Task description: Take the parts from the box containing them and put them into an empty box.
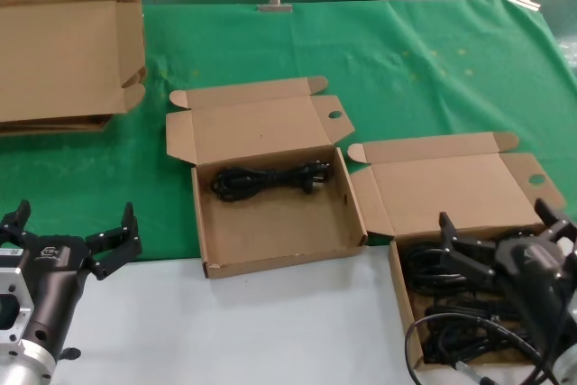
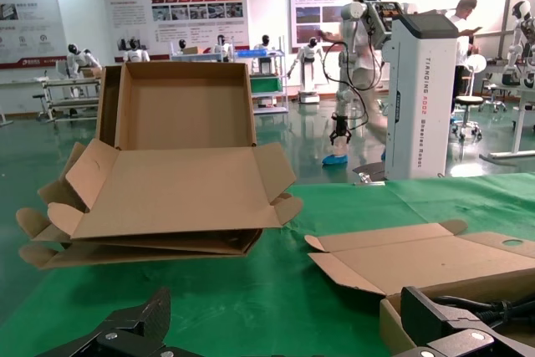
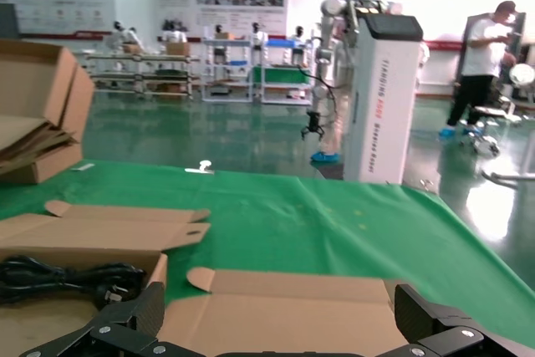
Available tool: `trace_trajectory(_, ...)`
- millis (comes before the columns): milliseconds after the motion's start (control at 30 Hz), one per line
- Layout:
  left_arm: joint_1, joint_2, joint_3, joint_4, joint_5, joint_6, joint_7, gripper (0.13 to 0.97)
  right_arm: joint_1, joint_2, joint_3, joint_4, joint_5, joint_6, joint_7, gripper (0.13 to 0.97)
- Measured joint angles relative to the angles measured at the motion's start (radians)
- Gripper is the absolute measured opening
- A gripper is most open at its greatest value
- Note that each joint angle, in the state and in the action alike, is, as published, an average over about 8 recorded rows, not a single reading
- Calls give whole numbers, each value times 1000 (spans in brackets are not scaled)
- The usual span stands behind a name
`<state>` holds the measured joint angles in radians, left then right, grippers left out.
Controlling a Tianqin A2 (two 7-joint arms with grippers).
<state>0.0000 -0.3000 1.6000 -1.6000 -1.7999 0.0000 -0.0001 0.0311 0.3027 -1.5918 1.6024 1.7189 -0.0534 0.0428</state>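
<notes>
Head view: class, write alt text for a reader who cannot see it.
Two open shallow brown cardboard boxes sit on green cloth: the middle box holds one black coiled power cord, the right box several cords. The open right gripper hovers over them; the open left gripper waits near-left.

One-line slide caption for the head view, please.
Right claw open above the cord-filled box; one cord lies in the middle box; left claw open.
</notes>
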Motion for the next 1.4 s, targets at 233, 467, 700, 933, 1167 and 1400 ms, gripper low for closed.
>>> trace_trajectory(233, 0, 0, 0, 0, 0, 0, 0, 966, -17, -2, -5, -1, 45, 30, -24, 966)
trace_trajectory(467, 0, 0, 0, 0, 0, 0, 0, 966, -18, -2, -5, -1, 47, 31, -25, 966)
trace_trajectory(700, 0, 0, 0, 0, 0, 0, 0, 966, -18, -2, -5, -1, 47, 31, -25, 966)
trace_trajectory(933, 0, 0, 0, 0, 0, 0, 0, 966, -18, -2, -5, -1, 47, 31, -25, 966)
trace_trajectory(1167, 0, 0, 0, 0, 0, 0, 0, 966, -18, -2, -5, -1, 47, 31, -25, 966)
trace_trajectory(1400, 0, 0, 0, 0, 0, 0, 0, 966, -18, -2, -5, -1, 47, 31, -25, 966)
